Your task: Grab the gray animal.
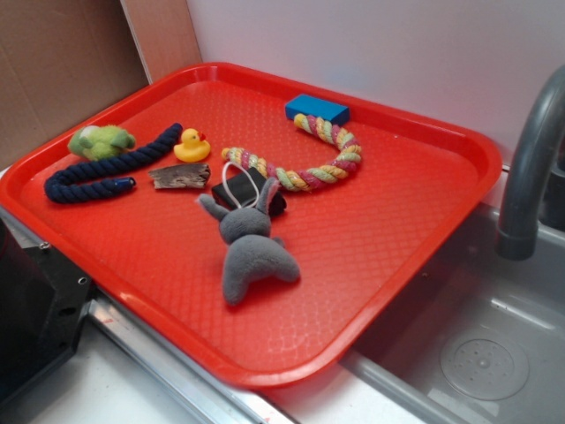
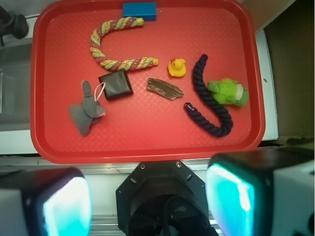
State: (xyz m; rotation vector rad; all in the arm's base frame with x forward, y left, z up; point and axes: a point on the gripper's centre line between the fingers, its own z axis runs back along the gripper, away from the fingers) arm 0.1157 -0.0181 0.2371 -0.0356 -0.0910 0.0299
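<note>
In the exterior view, a red tray (image 1: 424, 230) sits beside a gray sink (image 1: 477, 353) with a dark faucet (image 1: 530, 159). The gray plush bunny (image 1: 248, 247) lies near the tray's middle, ears pointing toward the far rim, one ear resting against a black square pouch (image 1: 256, 190) with a white loop. Behind the pouch curls a multicolored braided rope (image 1: 313, 159), one end touching a blue block (image 1: 316, 109). Left of the pouch lie a brown bark-like piece (image 1: 180, 176), a yellow rubber duck (image 1: 192, 146), a navy rope (image 1: 110, 168) and a green plush toy (image 1: 101, 140). The end effector does not appear here.

In the wrist view, the end effector (image 2: 147, 201) hangs high above the tray's near edge, its two fingers (image 2: 66, 204) spread wide apart with nothing between them. The bunny lies at the tray's left side, well apart from the fingers, just beside the pouch. The duck, bark piece, navy rope and green toy lie to the right.
</note>
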